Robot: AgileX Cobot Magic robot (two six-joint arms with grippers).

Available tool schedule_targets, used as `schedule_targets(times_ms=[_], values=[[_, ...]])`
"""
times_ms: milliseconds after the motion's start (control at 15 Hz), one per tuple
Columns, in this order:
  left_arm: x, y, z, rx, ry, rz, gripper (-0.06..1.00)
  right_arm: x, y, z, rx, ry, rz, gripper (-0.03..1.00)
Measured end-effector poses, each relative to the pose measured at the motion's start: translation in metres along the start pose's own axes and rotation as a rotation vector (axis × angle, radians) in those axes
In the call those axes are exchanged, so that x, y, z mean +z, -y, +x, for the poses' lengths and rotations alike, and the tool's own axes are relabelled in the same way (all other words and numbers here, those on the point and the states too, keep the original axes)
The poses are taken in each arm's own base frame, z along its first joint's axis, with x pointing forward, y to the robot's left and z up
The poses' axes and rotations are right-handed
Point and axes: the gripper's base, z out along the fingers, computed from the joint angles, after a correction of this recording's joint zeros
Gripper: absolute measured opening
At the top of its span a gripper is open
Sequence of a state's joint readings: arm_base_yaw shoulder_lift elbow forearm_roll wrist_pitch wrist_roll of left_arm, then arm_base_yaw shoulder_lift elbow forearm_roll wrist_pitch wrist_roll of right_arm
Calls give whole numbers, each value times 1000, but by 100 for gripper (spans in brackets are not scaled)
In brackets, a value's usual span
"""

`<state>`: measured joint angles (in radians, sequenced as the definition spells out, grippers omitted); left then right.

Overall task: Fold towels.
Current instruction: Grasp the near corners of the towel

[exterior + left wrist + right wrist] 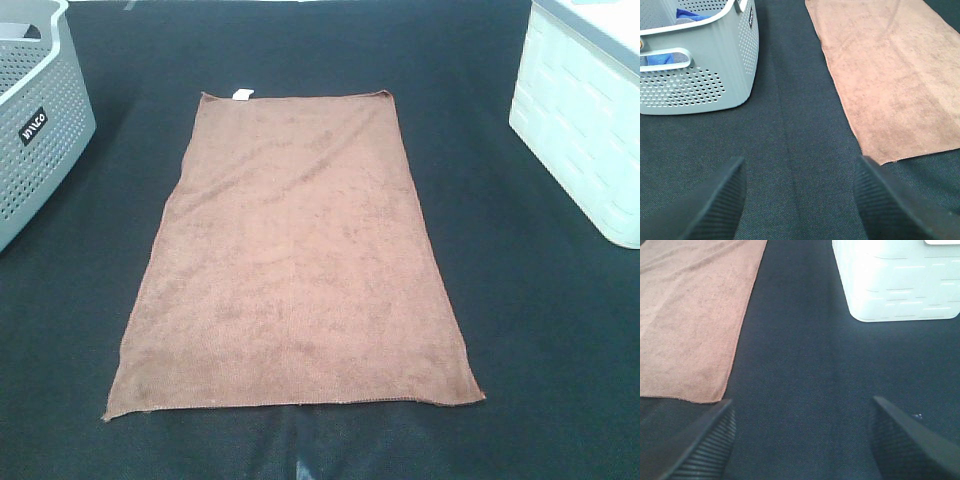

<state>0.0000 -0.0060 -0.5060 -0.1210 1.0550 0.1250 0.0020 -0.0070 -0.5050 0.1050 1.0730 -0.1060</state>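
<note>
I am looking down on the dark cloth-covered table, which is filling almost the whole high view. The brown towel is lying spread flat and unfolded in the middle of it, one short edge toward the near side and the other toward the far side, and its surface is showing only faint creases.

The white bin is sitting at the far right of the table, well apart from the towel. Its wall is showing a pattern of moulded slots. The grey perforated basket is standing at the far left, also clear of the towel, with dark cloth running between the two.

Neither arm is showing in the high view. Through the left wrist camera I am seeing the left gripper hanging over bare table between the basket and the towel's long edge. Its fingers are standing wide apart and gripping nothing. Through the right wrist camera the right gripper is hovering over bare table between the towel's near right corner and the white bin. Its fingers are likewise spread apart and carrying nothing.

Inside the basket, blue fabric is peeking above the rim and through a handle slot. A small black label with white lettering is showing on the basket's wall. A small white tag is sticking out at the towel's far edge.
</note>
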Motion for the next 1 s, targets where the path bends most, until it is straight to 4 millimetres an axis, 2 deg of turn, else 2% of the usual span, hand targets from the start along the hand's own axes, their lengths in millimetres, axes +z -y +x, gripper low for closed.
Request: schedule_targets(times_ms=[1000], values=[[0,0,0,0,0,0,61,0,0,0,0,0,0,70]])
